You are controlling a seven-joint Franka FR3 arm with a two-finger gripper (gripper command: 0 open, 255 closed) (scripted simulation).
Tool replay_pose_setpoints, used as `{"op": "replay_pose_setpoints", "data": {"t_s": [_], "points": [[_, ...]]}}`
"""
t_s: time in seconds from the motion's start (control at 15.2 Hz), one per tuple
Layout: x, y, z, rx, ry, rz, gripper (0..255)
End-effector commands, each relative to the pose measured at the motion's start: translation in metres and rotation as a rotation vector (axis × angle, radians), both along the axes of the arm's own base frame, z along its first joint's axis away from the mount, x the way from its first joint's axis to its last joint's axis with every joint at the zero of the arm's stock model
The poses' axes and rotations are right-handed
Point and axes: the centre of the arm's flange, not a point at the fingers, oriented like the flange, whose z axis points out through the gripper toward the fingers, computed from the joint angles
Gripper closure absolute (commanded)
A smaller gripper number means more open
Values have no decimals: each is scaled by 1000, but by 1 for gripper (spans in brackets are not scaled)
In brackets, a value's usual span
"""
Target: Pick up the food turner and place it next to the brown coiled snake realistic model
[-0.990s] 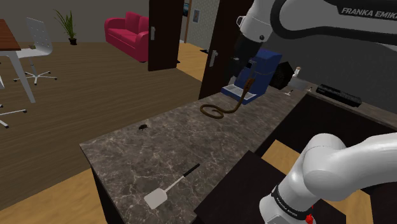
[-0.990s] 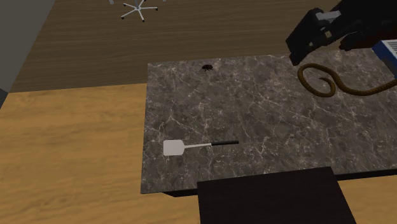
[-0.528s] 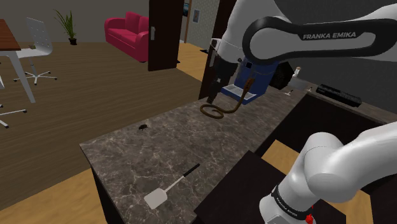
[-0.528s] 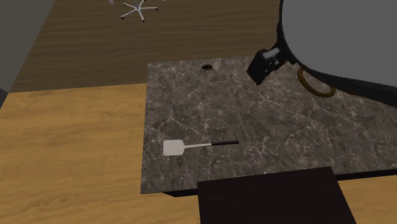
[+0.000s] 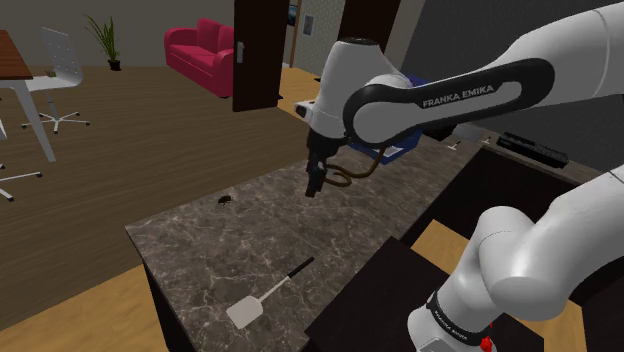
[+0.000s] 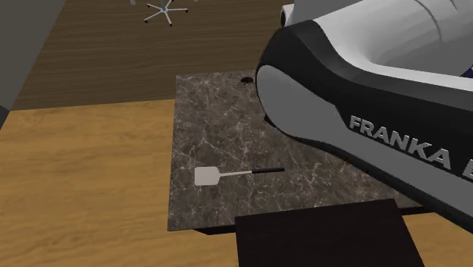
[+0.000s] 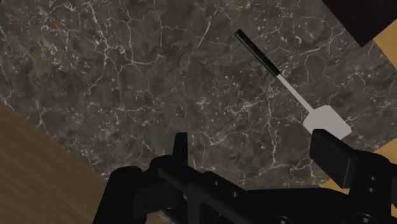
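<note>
1. Food turner [image 5: 268, 293]: lies flat on the desk [image 5: 215, 245], lower centre of the shoulder view, near the desk's near edge. The pale square blade points lower left and the black grip [image 5: 301, 267] upper right. In the second exterior view the food turner [image 6: 239, 174] sits left of centre, with the blade to the left.
2. Handling, by my reading: light, thin and stiff. It will not bend, but it lies low on hard stone and may skid or spin if nudged from one side.
3. Where to hold: the blade is too wide and flat. The slim shaft or the black grip looks best, with the fingers set across it and lowered almost to the desk top. Holding near the middle would limit drooping at the blade end.
4. Tool [image 5: 314, 185]: hangs above the desk's middle, upper centre of the shoulder view, well apart from the turner. The wrist view shows the tool [image 7: 252, 143] with its fingers spread and nothing between them. The food turner [image 7: 289, 83] lies ahead, beyond the right-hand finger [image 7: 331, 156].
5. Snake [image 5: 347, 181]: a brown coil just right of the tool, partly hidden by the arm [image 5: 440, 95].
6. A small dark object [image 5: 224, 200] sits near the desk's far left edge, apart from everything else.
</note>
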Motion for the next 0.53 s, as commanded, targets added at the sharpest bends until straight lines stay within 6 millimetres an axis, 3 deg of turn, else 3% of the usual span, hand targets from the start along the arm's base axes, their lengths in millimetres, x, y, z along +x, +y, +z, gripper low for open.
{"op": "replay_pose_setpoints", "data": {"t_s": [0.0, 0.46], "points": [[3, 15, -25, -7, 16, 84, 0], [2, 58, -105, -33, 75, 364, 0]]}}
